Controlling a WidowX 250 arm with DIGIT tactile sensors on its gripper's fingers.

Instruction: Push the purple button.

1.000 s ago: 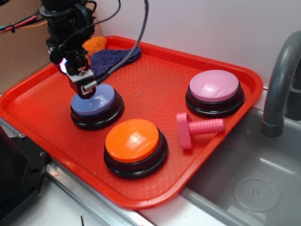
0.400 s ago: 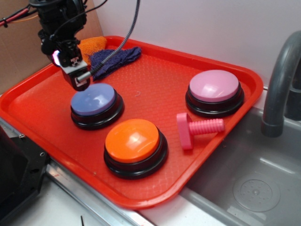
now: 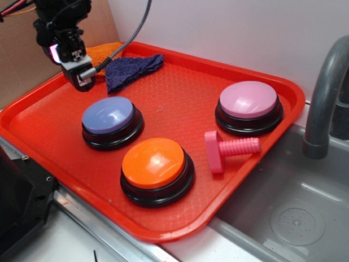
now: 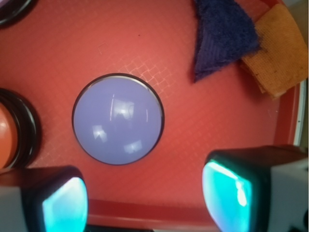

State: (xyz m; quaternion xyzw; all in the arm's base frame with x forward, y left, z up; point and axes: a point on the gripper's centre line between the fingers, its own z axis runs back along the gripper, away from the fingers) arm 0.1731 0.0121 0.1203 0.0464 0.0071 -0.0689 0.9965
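The purple button (image 3: 109, 115) has a glossy periwinkle dome on a black ring and sits at the left of the red tray (image 3: 180, 82). In the wrist view it (image 4: 118, 119) lies uncovered just ahead of the fingers. My gripper (image 3: 80, 81) hangs in the air above the tray's back-left part, up and to the left of the button and clear of it. In the wrist view the gripper (image 4: 145, 205) shows two teal-lit fingertips (image 4: 227, 195) wide apart with nothing between them.
An orange button (image 3: 155, 164) sits at the tray's front and a pink-lilac button (image 3: 248, 101) at the right. A pink plastic bolt (image 3: 229, 148) lies between them. A dark blue cloth (image 3: 131, 68) and an orange cloth (image 3: 101, 52) lie at the back left. A sink (image 3: 294, 213) with a faucet (image 3: 322, 98) is at the right.
My gripper has lifted off the purple button's top and moved up and back to the left. The button's whole dome now shows.
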